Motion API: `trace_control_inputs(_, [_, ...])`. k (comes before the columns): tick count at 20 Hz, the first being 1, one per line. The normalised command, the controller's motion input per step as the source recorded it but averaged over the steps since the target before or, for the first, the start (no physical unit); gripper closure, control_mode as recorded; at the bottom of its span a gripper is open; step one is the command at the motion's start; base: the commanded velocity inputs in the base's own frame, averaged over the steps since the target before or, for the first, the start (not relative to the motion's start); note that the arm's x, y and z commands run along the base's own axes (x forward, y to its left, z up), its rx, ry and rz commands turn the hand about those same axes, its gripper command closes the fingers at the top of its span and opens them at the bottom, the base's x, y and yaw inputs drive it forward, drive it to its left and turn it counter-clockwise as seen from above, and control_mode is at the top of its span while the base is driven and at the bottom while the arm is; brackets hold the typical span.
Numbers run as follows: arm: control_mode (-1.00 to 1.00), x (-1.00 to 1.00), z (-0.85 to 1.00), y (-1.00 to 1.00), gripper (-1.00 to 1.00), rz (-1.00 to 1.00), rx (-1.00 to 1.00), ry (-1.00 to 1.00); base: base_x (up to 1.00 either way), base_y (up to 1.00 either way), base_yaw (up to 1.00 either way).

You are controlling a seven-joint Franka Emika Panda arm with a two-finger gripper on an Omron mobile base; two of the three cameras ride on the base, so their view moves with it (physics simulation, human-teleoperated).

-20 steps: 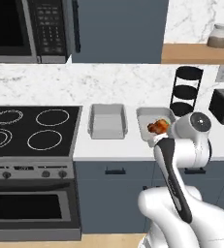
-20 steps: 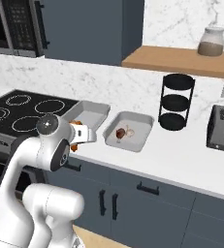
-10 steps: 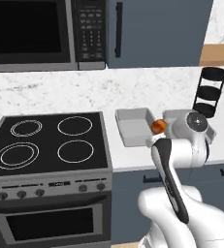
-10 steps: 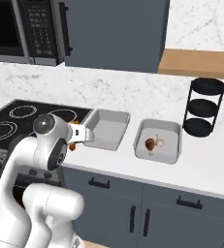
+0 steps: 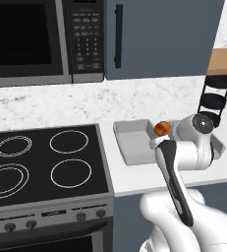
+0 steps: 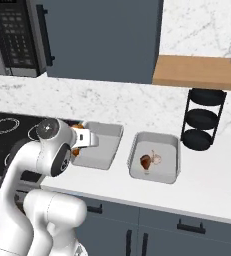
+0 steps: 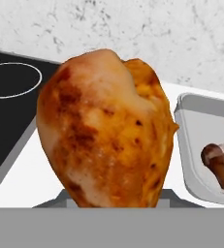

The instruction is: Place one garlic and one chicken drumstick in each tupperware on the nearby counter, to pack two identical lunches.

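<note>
Your right tupperware already holds a drumstick and garlic. The left tupperware looks empty — your gripper is clamped on the second drumstick, garlic to follow.

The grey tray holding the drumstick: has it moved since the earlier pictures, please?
No. The grey rectangular tray still lies between the empty grey tray and the black tiered rack; only the camera shifted.
</note>
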Motion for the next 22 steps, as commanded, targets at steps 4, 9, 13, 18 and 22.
trace_control_inputs(4, [1.00,0.00,0.00,0.00,1.00,0.00,0.00,0.00,0.43,0.19,-0.15])
trace_control_inputs(9, [-1.00,0.32,-0.44,0.11,1.00,-0.09,-0.06,0.00,0.00,0.00,0.00])
trace_control_inputs(13, [-1.00,0.47,-0.37,0.22,1.00,-0.04,0.00,0.09,0.00,0.00,0.00])
trace_control_inputs(18, [-1.00,0.58,-0.34,0.15,1.00,-0.04,0.07,0.15,0.00,0.00,0.00])
trace_control_inputs(22, [-1.00,0.52,-0.06,0.14,1.00,-0.04,0.11,0.14,0.00,0.00,0.00])
